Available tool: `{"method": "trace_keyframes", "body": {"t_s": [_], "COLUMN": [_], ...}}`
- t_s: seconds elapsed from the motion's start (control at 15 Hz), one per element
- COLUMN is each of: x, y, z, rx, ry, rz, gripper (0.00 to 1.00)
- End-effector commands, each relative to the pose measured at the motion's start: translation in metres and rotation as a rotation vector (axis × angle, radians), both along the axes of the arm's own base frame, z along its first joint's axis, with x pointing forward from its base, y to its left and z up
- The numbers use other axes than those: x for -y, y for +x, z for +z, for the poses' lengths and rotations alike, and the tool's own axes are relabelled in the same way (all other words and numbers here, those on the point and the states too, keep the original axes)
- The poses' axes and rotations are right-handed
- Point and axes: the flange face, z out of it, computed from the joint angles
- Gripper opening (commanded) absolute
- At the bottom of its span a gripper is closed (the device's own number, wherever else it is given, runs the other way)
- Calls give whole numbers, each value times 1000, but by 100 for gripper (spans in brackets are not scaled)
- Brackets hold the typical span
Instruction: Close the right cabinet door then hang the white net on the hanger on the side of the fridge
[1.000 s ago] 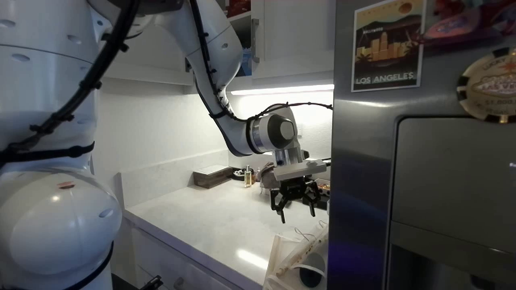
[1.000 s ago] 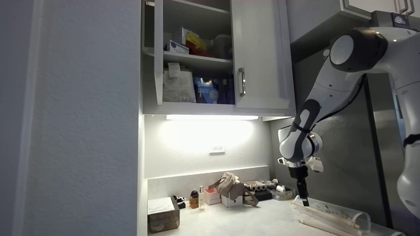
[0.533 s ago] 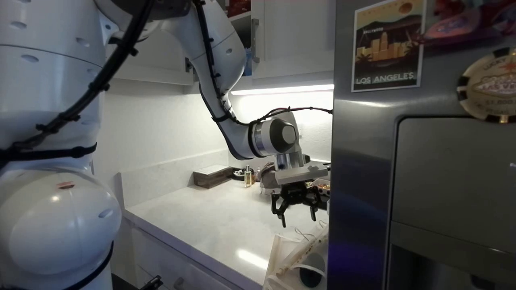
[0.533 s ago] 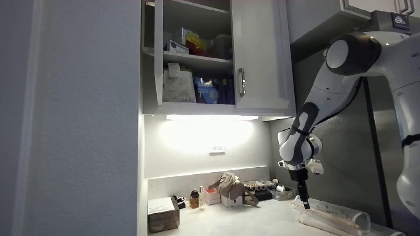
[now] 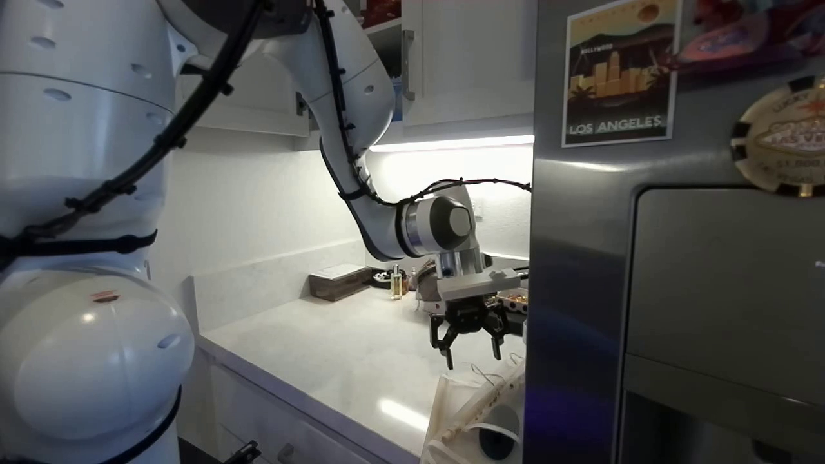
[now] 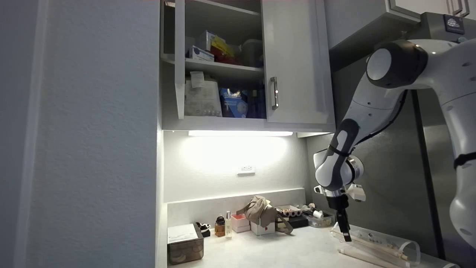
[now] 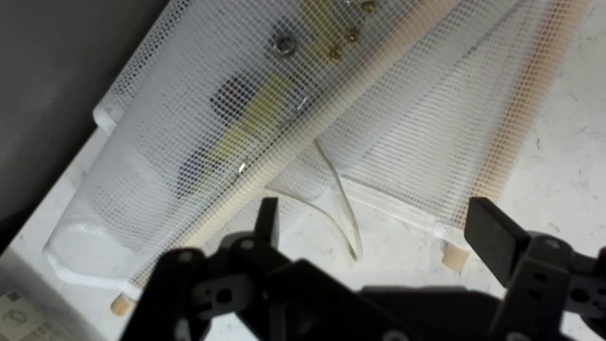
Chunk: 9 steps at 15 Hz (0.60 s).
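The right cabinet door (image 6: 297,67) lies flush with its cabinet frame. On the counter beside the fridge (image 5: 577,270) rests the white net (image 7: 402,128), a see-through mesh with wooden rods and a thin cord loop (image 7: 348,213). In the wrist view that loop appears between the fingers, lying below them. My gripper (image 5: 473,361) points down over the far end of the net, open, nothing held. An exterior view shows the gripper (image 6: 347,238) edge-on, close to the fridge's side. The hanger on the fridge's side cannot be made out.
The left cabinet door (image 6: 180,59) stands swung out from stocked shelves. Along the back of the counter (image 6: 275,249) are a brown box (image 6: 186,245), small bottles (image 6: 219,226), a brown cloth bag (image 6: 258,212) and a clear bin (image 6: 319,219).
My gripper has come down a little toward the net and the counter, its fingers staying apart. The net and the cabinet doors have not moved.
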Motion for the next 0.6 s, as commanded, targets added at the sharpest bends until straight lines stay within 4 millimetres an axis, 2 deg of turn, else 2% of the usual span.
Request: {"method": "trace_keyframes", "body": {"t_s": [0.0,0.4,0.47,0.53], "x": [-1,-2,-1,-1], "y": [5,8,9,10], "z": [-2,-11,-12,-13], "rx": [2,-14,-14,-16], "ry": [1,5,6,6], "rz": [24,24,23,25], "gripper": [100,100,75,74]}}
